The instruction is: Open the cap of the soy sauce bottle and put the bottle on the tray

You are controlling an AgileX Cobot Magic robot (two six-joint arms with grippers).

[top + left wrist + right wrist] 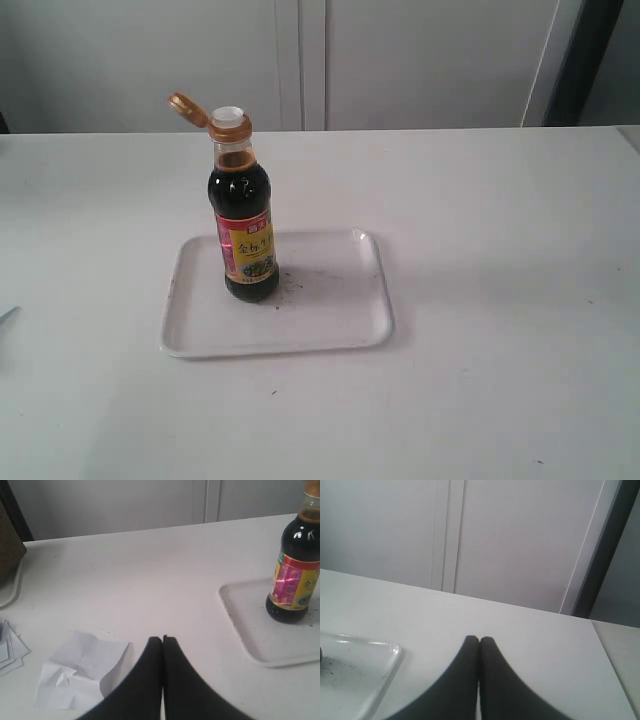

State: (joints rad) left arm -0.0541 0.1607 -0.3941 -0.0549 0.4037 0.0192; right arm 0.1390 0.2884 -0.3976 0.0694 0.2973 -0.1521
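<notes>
In the left wrist view, the left hand (pixel 162 639) is seen with its two dark fingers pressed together at the tips, nothing held between them, above bare table (pixel 150 570). Just beside the fingers, a crumpled sheet of white paper (pixel 80 672) lies flat on the table, and further out a few more paper edges (pixel 10 650) are seen at the frame's border. Neither is shown in the other two views.

In the right wrist view, the right hand (pixel 479 640) is likewise closed, fingertip against fingertip, and empty. Only one rounded corner of the tray (pixel 380 665) is caught here, with dark specks on its floor; the bottle is not visible in this view apart from a dark sliver at the frame edge.

Neither hand is visible in the exterior view. There the whole tray (pixel 330 300) is laid out near the table's centre, and the soy sauce bottle (pixel 243 215) stands upright on it, at about 9 o'clock of the tray's middle, well inside the rim. The cap (pixel 187 107) is flipped open, hanging on its hinge toward 10 o'clock from the white spout (pixel 228 114). In the left wrist view the bottle's neck is cut off by the frame, so only the lower part of the cap is shown there.
</notes>
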